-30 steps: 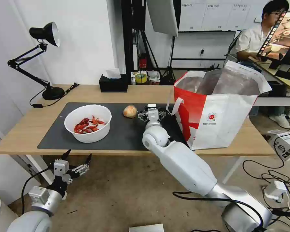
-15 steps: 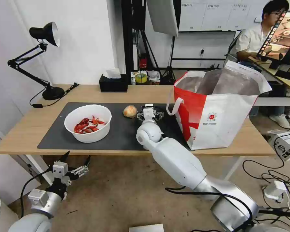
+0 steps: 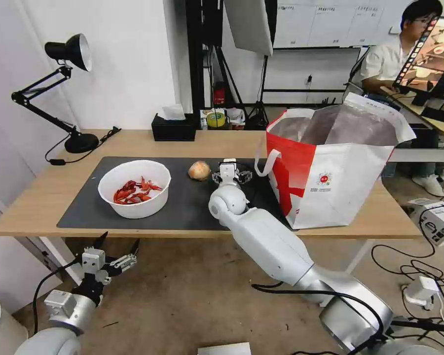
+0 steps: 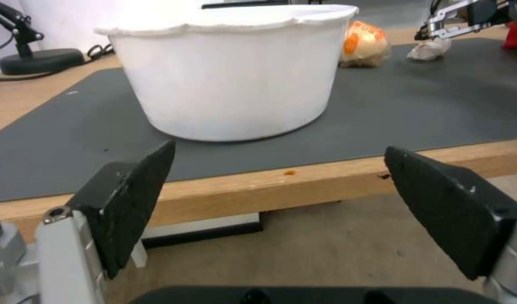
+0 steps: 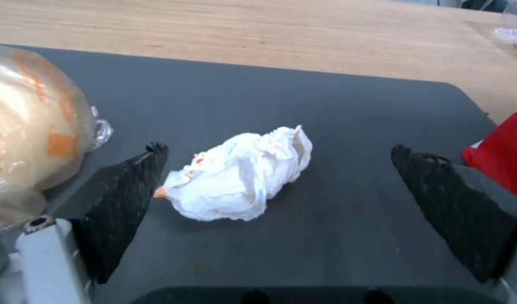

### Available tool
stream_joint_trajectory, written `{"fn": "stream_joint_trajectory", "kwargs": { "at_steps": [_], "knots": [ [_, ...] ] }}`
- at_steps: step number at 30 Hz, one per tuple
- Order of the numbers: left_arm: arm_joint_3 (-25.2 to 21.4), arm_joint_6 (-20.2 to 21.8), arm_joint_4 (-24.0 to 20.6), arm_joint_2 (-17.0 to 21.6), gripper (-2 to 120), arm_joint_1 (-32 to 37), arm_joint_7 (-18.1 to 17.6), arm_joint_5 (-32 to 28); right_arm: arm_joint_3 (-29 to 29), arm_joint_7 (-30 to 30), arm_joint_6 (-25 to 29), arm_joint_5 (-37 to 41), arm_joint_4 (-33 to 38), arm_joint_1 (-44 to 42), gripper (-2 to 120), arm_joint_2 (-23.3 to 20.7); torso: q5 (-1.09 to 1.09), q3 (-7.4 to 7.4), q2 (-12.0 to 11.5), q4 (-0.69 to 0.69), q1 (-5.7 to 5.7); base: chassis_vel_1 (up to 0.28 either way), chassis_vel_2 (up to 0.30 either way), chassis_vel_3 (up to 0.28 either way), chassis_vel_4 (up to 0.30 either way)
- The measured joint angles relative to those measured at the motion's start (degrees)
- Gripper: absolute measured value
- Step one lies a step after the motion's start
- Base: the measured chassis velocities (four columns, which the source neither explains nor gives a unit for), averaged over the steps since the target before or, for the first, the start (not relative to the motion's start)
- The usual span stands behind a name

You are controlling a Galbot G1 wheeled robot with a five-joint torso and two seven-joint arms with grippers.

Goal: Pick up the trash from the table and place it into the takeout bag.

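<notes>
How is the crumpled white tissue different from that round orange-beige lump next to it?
The crumpled white tissue is white, wrinkled and low; the round orange-beige lump is rounder, bulkier and wrapped in clear film with orange patches. The tissue lies between the open fingers of the right gripper; the lump sits just outside one finger. Both rest on the dark grey mat, near the takeout bag.

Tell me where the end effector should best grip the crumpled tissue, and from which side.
Probably across the middle of the crumpled tissue, from above. It lies flat and elongated on the mat, and the open right end effector straddles it already, one finger at its end by the wrapped orange-beige lump.
</notes>
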Motion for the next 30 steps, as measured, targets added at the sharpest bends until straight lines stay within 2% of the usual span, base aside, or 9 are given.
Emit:
{"fn": "stream_joint_trajectory", "kwargs": {
  "at_steps": [9,30],
  "knots": [
    [0.43,-0.06,0.09,-0.37,100,-0.2,0.04,0.19,-0.04,-2.6,-0.09,0.0,-2.13,1.11,100,0.3,0.0,0.0,0.0,0.0,0.0,0.0,0.0,0.0,0.0],
    [0.66,-0.18,-0.82,-0.16,100,-0.07,0.05,0.61,-0.61,-3.94,-2.57,0.37,-5.43,3.21,100,1.6,0.0,0.0,0.0,0.0,0.0,0.0,0.0,0.0,0.0]
  ]
}}
